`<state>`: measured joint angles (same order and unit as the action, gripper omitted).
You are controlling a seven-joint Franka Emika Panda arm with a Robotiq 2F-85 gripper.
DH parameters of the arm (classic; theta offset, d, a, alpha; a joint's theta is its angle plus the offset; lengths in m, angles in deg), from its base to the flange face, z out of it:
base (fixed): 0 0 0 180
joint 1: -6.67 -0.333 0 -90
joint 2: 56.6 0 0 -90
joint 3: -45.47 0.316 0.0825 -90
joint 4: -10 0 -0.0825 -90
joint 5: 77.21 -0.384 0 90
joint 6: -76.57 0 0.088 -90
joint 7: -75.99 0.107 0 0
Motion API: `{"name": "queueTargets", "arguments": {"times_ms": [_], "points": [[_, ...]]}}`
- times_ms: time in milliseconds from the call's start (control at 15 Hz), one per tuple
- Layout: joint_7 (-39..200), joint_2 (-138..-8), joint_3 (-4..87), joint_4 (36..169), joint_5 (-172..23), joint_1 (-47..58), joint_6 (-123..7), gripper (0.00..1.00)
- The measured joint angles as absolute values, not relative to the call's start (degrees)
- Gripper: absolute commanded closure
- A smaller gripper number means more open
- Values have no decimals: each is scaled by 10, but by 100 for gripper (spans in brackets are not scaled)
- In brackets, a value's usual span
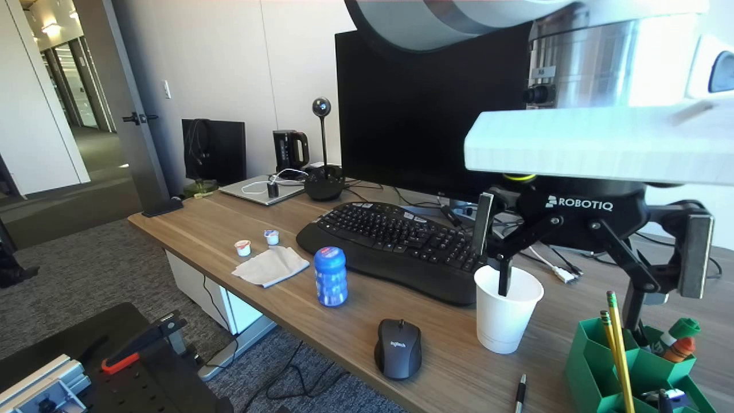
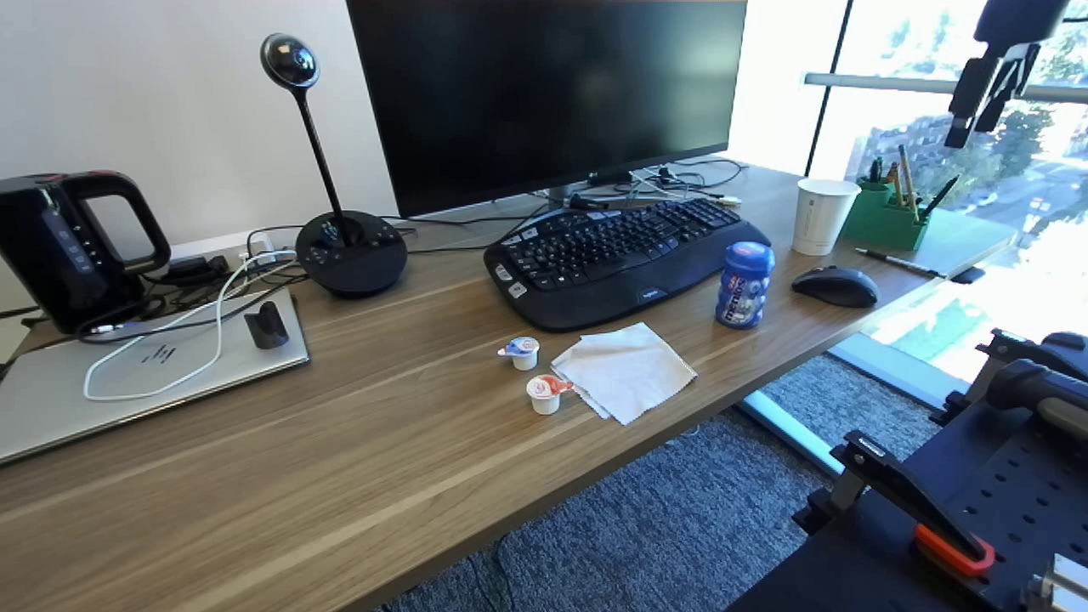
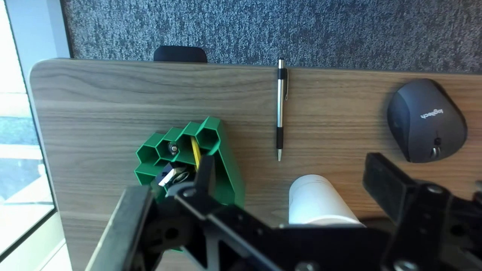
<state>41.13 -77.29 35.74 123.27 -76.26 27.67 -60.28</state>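
Two black fingers [image 1: 504, 278], spread wide, point down well above an upright white paper cup [image 2: 823, 221] and a nearby green honeycomb-celled pen holder [image 2: 886, 223] on the wood-grain bench [image 2: 408, 408], hanging from a vertical silver wrist [image 1: 602, 69] and white-and-grey arm [image 1: 401, 23].

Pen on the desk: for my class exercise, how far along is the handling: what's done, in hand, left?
Done: pencils stand in the green holder, though who placed them isn't shown.
In hand: nothing; the jaws hang open above the desk.
Left: apparently any grasp of the pen, which lies ungripped on the desk, apart from the white cup.
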Motion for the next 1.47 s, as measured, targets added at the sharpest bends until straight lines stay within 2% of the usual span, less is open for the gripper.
{"name": "queueTargets", "arguments": {"times_ms": [1467], "points": [[411, -772, 357, 1233, -763, 277, -592, 0]]}}
